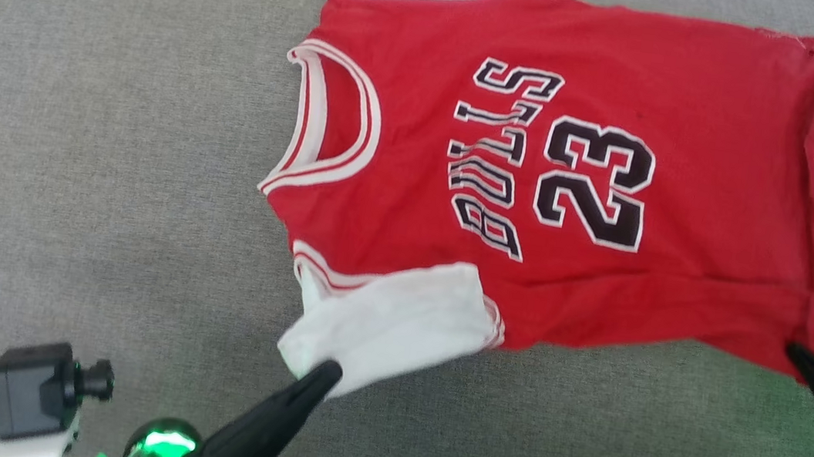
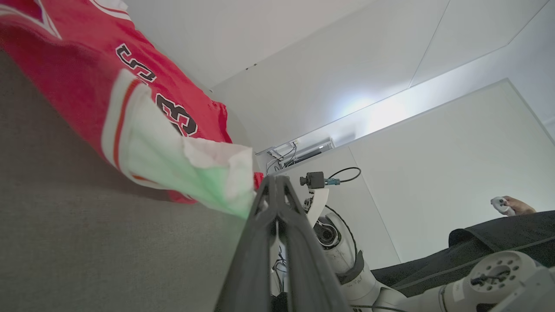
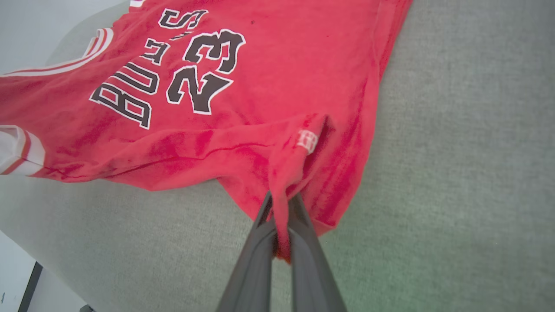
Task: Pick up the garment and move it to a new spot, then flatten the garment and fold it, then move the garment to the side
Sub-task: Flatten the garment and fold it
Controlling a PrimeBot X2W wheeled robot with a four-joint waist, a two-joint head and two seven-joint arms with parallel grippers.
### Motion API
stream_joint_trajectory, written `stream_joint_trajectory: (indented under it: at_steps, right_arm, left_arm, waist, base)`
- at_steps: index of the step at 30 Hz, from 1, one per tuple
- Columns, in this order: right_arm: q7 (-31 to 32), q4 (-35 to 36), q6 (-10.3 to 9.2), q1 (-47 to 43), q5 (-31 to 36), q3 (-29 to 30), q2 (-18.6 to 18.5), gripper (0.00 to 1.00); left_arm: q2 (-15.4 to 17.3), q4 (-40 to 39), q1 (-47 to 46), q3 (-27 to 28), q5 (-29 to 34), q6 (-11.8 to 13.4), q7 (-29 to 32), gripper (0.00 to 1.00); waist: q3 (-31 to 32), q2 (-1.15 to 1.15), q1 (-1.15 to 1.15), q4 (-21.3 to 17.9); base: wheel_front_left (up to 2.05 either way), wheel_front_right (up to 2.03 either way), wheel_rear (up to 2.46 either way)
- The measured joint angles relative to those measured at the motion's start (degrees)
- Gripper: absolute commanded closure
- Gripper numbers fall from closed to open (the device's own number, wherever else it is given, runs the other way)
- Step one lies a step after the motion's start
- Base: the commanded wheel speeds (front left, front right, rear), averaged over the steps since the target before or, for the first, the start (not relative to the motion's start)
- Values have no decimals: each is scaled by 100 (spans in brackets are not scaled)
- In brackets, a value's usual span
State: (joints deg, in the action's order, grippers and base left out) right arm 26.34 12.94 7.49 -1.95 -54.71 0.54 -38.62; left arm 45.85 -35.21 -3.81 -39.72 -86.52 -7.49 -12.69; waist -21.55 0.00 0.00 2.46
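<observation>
Can see the garment [image 1: 713, 142] spread nearly flat on the grey fabric surface [image 1: 81, 103], printed side up, with "BULLS" and "23" in black characters edged in white. Lies sideways in the head view: neck opening toward the left, hem toward the right, one white sleeve panel cut by the top edge and the other on the near side. Takes the upper middle and right part of that view. A little wrinkled along the near edge, between the two holds.

Held at two places. Near white sleeve [image 1: 396, 320] drawn out toward the left gripper [image 1: 329, 373], closed on the outer edge of the sleeve. In the left wrist view, the same sleeve lifted off the surface, tinted green, and ending at the tips of the left gripper [image 2: 274, 181], pressed together there. Near hem corner pinched by the right gripper [image 1: 801, 361] at the lower right of the head view. In the right wrist view [image 3: 282, 206], a fold of red cloth clamped between the two dark fingers [image 3: 303, 225] and bunched upward from them.

At the lower left of the head view, behind the left gripper, a small black wrist camera [image 1: 30, 388] with a teal plug, and a green light [image 1: 159, 440].

Farther out, in the left wrist view, white walls, a pale robot arm [image 2: 342, 251], and at the right edge a person's hand [image 2: 516, 207] holding a white controller [image 2: 498, 203] above dark clothing.
</observation>
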Motion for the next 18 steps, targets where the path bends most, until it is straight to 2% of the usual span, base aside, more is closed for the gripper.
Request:
stream_joint_trajectory:
  at_steps: [4, 9, 18]
  right_arm:
    - [171, 389, 0, -484, 12, 413, 133, 100]
    - [225, 513, 0, -522, 20, 805, 410, 100]
    - [346, -249, 0, 778, 60, 672, 576, 100]
  left_arm:
    - [124, -191, 191, -57, 97, 0, -77, 100]
    - [48, 31, -161, 23, 22, 0, -40, 100]
    - [-466, 1435, -2098, 569, -781, 0, 809, 100]
  waist:
    - [-27, 0, 0, -36]
    - [-52, 0, 0, -60]
    - [-226, 0, 0, -158]
  base:
    - [0, 0, 0]
    - [0, 0, 0]
    - [0, 0, 0]
